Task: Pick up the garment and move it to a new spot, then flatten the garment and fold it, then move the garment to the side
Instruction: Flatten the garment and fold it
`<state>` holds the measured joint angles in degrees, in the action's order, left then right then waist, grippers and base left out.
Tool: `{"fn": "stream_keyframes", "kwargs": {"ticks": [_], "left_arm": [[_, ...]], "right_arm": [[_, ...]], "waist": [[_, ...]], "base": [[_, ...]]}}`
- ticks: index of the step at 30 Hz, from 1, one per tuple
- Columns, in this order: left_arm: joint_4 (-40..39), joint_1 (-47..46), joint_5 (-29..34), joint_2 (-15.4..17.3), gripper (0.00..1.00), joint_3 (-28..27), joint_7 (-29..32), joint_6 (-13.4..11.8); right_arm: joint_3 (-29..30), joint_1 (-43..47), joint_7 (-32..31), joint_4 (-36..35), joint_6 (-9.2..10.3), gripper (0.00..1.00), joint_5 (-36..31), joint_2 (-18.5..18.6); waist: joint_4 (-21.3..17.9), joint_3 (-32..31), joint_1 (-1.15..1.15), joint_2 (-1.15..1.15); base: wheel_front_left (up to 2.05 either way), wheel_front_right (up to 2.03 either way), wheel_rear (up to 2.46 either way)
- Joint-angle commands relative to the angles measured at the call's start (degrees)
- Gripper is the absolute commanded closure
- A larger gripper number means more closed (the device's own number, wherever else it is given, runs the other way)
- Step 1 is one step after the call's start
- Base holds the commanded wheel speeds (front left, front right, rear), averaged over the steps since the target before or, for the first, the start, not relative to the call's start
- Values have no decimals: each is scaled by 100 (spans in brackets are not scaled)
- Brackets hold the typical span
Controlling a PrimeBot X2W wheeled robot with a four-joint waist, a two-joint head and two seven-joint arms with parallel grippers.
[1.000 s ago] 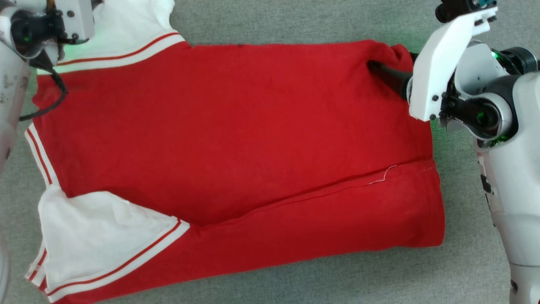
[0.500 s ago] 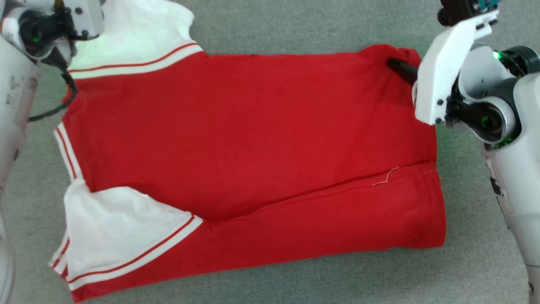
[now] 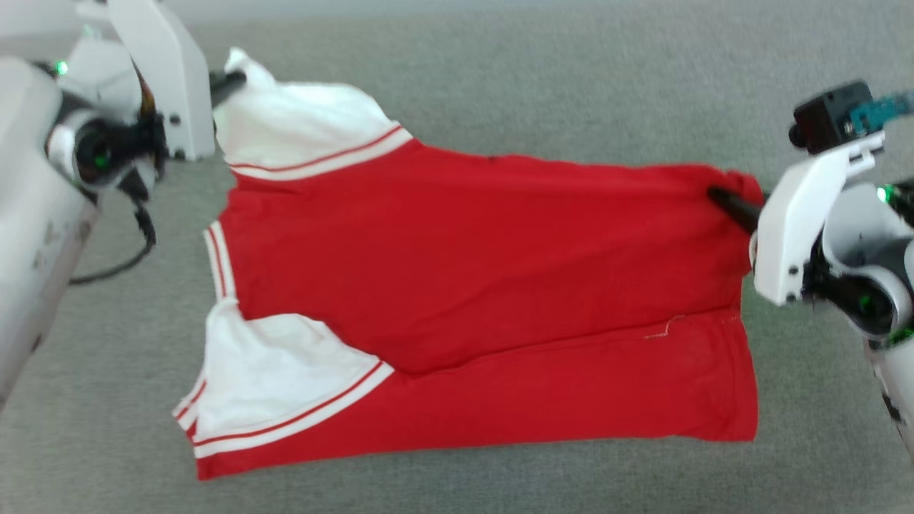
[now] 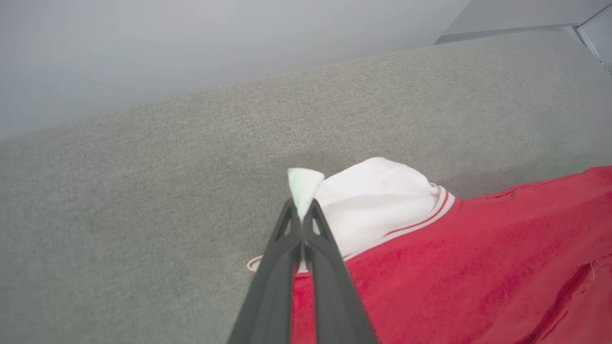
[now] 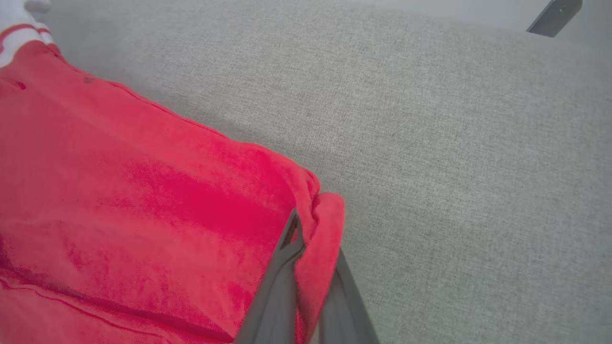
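The garment (image 3: 485, 285), a red shirt with white sleeves and striped trim, lies folded lengthwise on the grey cloth surface, its print hidden. My left gripper (image 3: 239, 75) is shut on the tip of the far white sleeve (image 3: 300, 128); in the left wrist view its fingers (image 4: 287, 248) pinch a white corner (image 4: 303, 184). My right gripper (image 3: 717, 196) is shut on the garment's far right red corner (image 3: 735, 182); in the right wrist view red cloth (image 5: 320, 229) bunches between its fingers (image 5: 277, 286). Both held corners look raised off the surface.
The grey fabric surface (image 3: 571, 86) stretches on all sides of the garment. Its far edge meets a pale wall (image 4: 143, 48). A dark bar (image 5: 554, 16) shows at the far right corner. My pale forearms (image 3: 28, 235) flank the garment.
The right gripper has closed on the red corner. Both grippers have moved with their corners, and the garment's far edge has shifted; the head camera has moved too, so the whole picture has shifted.
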<state>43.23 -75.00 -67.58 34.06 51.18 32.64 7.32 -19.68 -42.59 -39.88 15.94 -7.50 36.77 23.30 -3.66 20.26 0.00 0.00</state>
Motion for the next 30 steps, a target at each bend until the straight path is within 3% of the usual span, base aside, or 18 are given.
{"fn": "stream_keyframes", "kwargs": {"ticks": [1, 6, 15, 19, 23, 28, 29, 30], "left_arm": [[-161, 201, -48, 99, 100, 24, 50, 2], [-960, 814, -132, 438, 100, 112, 209, -324], [-3034, 2235, -510, 1256, 100, 165, 374, -1395], [-3724, 2785, -726, 1468, 100, 165, 309, -1794], [-4115, 3179, -841, 1570, 100, 208, 223, -2003], [-4224, 3504, -964, 1507, 100, 285, 157, -2088], [-4200, 3551, -980, 1491, 82, 296, 135, -2093], [-4169, 3599, -1018, 1472, 68, 294, 120, -2101]], "right_arm": [[-5, 227, 13, -98, 2, 100, 84, 75], [-70, 811, -11, -544, 2, 100, 323, 353], [93, 1651, -42, -1097, 2, 100, 473, 654], [182, 1898, -80, -1172, 2, 100, 461, 662], [231, 2077, -152, -1209, 2, 100, 404, 645], [248, 2206, -195, -1247, 2, 100, 355, 584], [247, 2215, -196, -1239, 2, 100, 324, 576], [238, 2211, -191, -1233, 2, 89, 312, 559]], "waist": [[363, -509, 0, 0], [539, -835, 0, 0], [649, -1062, 0, 0], [642, -1064, 0, 0], [622, -1043, 0, 0], [589, -1030, 0, 0], [584, -1034, 0, 0], [579, -1041, 0, 0]], "base": [[0, 0, 0], [0, 0, 0], [0, 0, 0], [0, 0, 0], [0, 0, 0], [0, 0, 0], [0, 0, 0], [0, 0, 0]]}}
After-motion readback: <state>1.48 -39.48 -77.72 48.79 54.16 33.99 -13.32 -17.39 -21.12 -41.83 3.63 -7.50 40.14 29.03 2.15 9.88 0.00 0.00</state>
